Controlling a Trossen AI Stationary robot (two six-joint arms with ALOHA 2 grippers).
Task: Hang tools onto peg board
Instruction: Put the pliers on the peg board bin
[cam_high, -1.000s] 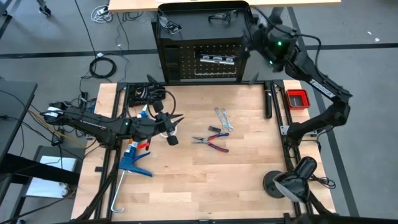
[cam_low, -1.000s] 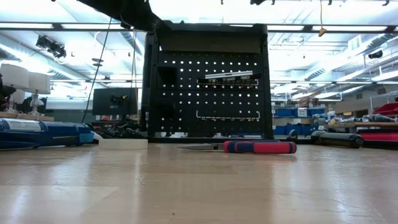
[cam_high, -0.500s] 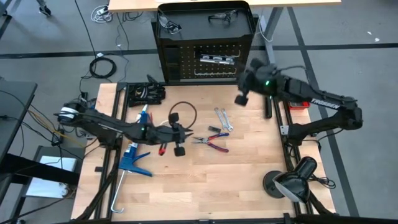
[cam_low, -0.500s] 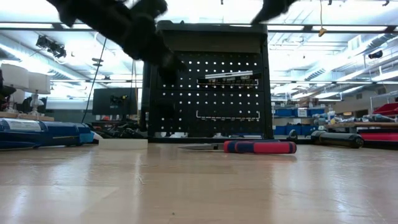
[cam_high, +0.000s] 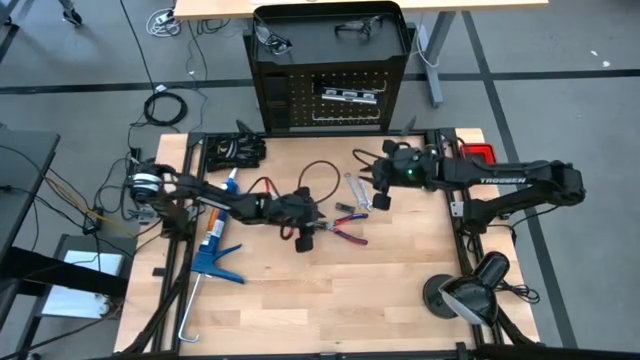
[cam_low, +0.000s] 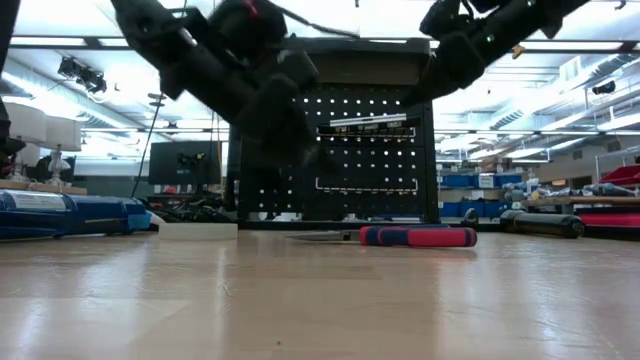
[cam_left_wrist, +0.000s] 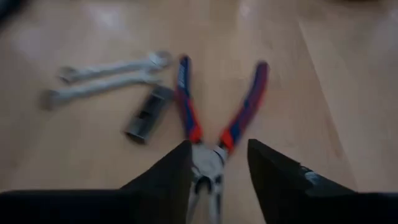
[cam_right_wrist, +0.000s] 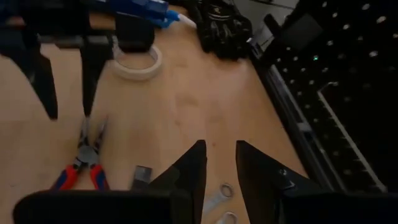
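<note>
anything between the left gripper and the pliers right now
Nothing visible. The left gripper hangs right over the pliers with its fingers open on either side of the pivot; the wrenches and a small dark block lie off to one side.

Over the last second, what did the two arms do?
The left gripper came down from high above the tape roll to over the pliers, its fingers now spread around the head. The right gripper dropped from the peg board to above the wrenches. Tools stayed put.
</note>
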